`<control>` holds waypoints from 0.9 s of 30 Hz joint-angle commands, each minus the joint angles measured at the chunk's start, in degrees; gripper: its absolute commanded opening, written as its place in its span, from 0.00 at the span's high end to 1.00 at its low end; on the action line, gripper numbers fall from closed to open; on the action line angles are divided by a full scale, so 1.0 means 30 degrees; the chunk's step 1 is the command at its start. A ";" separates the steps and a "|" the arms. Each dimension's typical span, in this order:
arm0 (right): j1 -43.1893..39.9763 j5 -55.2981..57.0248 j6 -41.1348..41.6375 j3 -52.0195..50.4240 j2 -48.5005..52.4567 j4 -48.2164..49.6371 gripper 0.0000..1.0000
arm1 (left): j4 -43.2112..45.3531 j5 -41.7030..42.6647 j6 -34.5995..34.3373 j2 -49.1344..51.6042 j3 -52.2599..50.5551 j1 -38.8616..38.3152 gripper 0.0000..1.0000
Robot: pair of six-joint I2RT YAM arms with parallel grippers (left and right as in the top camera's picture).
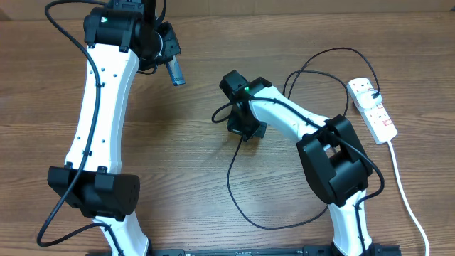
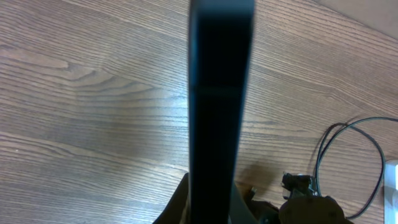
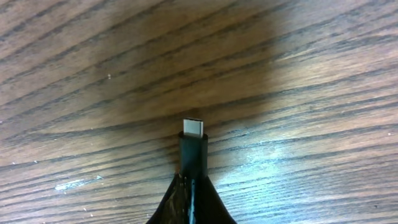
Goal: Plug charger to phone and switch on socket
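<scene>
Right gripper point(image 3: 193, 186) pinching charger point(image 3: 193, 148) by its tip, left gripper point(image 1: 168, 62) clamping phone point(image 1: 176, 73); phone at 10 o'clock from tip, well apart, long axis roughly 11–5.

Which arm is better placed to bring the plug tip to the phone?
Probably right: the right end effector holds the charger tip exposed; the left end effector just holds the phone.

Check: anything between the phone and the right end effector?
Overhead: bare table from the phone, then a loop of the right arm's own cable beside the right end effector.
</scene>
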 commanded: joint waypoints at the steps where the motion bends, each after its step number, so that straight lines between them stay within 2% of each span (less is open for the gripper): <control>1: -0.0401 0.0000 -0.1180 0.0678 0.0874 -0.0794 0.96 | 0.0627 0.1690 0.1239 0.0051 0.0080 -0.0087 0.96; 4: -0.0678 -0.0087 -0.1311 0.1464 0.0372 -0.1654 0.96 | 0.1574 0.4065 0.2419 0.0051 0.0080 -0.0015 0.96; 8: -0.0852 -0.1792 -0.3424 0.2324 -0.0758 -0.2040 0.96 | 0.3126 0.8153 0.3330 0.0044 0.0080 0.0386 0.96; 13: -0.0852 -0.3337 -0.4736 0.2885 -0.3293 -0.2361 0.96 | 0.5173 1.2866 0.3563 0.0044 0.0080 0.1260 0.96; 21: -0.0226 -0.4146 -0.6098 0.2878 -0.8451 -0.2353 0.96 | 0.6033 1.6946 0.3563 0.0044 0.0080 0.2062 0.96; 27: 0.1239 -0.4124 -0.8021 0.2878 -1.0936 -0.2200 0.96 | 0.7264 2.0786 0.3585 0.0044 0.0080 0.2011 0.96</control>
